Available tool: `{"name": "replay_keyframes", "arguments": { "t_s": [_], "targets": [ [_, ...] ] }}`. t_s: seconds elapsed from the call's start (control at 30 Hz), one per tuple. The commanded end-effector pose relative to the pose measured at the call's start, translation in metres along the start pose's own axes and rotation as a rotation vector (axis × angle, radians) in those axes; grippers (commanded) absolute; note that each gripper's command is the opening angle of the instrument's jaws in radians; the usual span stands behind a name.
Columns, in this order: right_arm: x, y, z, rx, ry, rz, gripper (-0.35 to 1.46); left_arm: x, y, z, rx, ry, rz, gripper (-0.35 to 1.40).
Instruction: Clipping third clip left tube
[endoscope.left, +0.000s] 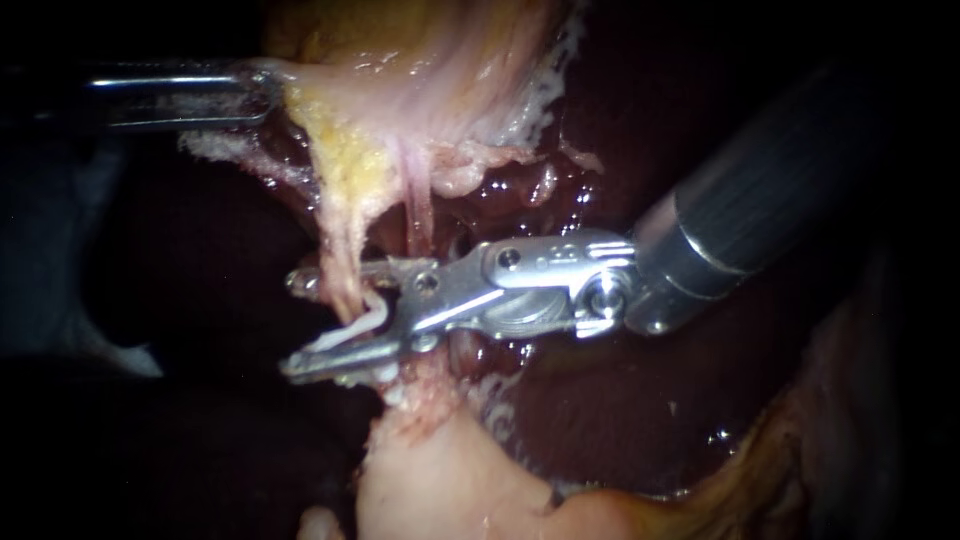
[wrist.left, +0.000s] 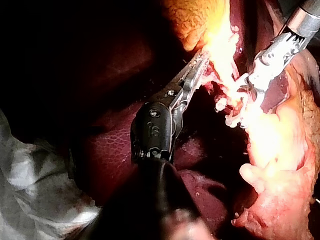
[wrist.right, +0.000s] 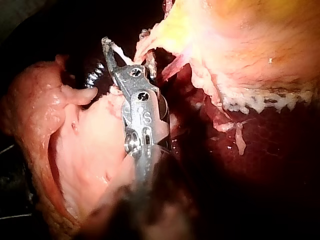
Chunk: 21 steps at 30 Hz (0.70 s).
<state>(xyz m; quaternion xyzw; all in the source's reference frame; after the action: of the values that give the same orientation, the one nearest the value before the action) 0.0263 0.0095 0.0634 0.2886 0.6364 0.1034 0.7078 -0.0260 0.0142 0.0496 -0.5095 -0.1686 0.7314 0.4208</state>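
My left instrument (wrist.left: 197, 67) has its pincer clamped on the pale tissue (endoscope.left: 400, 90), lifting it so the left tube (endoscope.left: 345, 265) stands stretched and clear. My right instrument (endoscope.left: 310, 325) holds its pincer wide open astride that tube, with the white clip (endoscope.left: 350, 328) cradled inside and not yet squeezed.

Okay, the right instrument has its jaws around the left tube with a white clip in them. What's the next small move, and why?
Probably ease the right instrument shut to set the white clip. Its jaws stand open, the left tube crosses the gap between them, and both jaw tips show beyond the tube's far side, so the clip looks likely to span it fully.
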Motion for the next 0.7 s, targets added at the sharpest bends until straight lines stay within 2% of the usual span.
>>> {"name": "replay_keyframes", "arguments": {
  "t_s": [0.03, 0.2, 0.57, 0.7],
  "targets": [
    [0.0003, 0.0001, 0.0001, -0.002, 0.006, -0.001, 0.45, -0.0001, 0.0000, 0.0001, 0.001, 0.000, 0.000, -0.35],
    [0.0016, -0.0002, 0.0002, -0.002, 0.030, 0.004, 0.45, -0.0001, 0.0000, 0.0001, 0.001, 0.000, 0.000, -0.35],
    [0.0059, -0.0025, 0.0004, 0.012, 0.064, 0.020, 0.45, -0.0001, -0.0001, 0.0001, 0.001, 0.000, 0.000, -0.35],
    [0.0073, -0.0025, 0.0002, 0.008, 0.087, 0.050, 0.45, -0.0001, -0.0001, 0.0001, 0.001, 0.000, 0.000, -0.35]
  ]
}}
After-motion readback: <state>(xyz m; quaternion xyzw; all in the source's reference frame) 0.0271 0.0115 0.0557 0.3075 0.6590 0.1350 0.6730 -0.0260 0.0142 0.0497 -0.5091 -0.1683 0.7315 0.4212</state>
